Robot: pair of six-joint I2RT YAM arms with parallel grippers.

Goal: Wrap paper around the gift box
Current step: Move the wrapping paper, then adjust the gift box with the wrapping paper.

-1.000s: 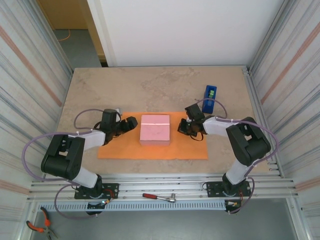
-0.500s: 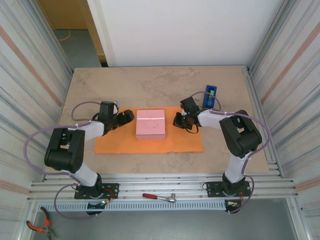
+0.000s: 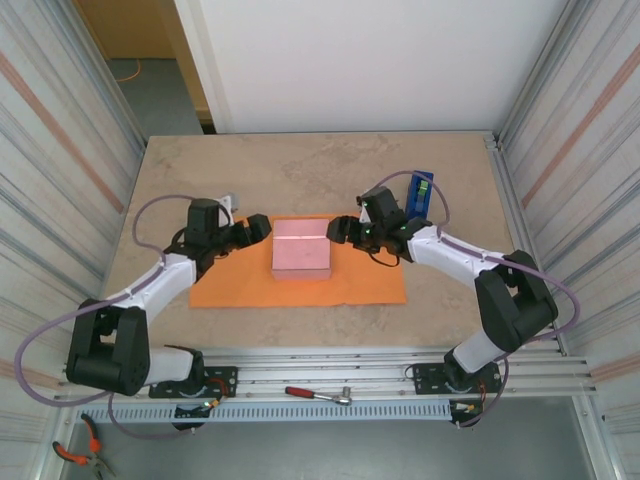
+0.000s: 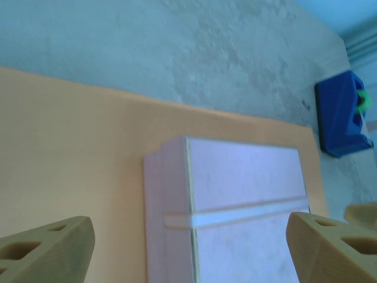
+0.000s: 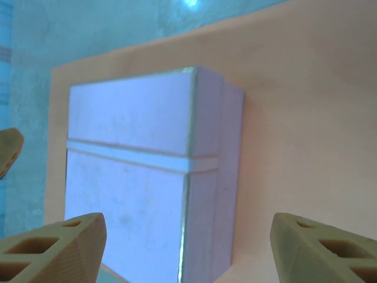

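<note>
Left pincer (image 3: 258,229) stood wide open over the orange paper (image 3: 235,288), its tan fingers (image 4: 47,247) spread at the two lower corners of the left wrist view. It sat at almost the same spot as half a second before, just beside the far-left corner of the gift box (image 3: 302,248), while its arm had stretched out and its elbow had swung toward the near-left edge of the surface (image 3: 300,170). The pink box lay on the middle of the paper, its lid up and the pale line across it, and neither had shifted in that half second. The right pincer (image 3: 341,230), jaws also spread wide, had crept leftward to hang near the box's far-right corner; whether it touched the box could not be told. The blue tape dispenser (image 3: 420,195) stood beyond it on bare surface.
</note>
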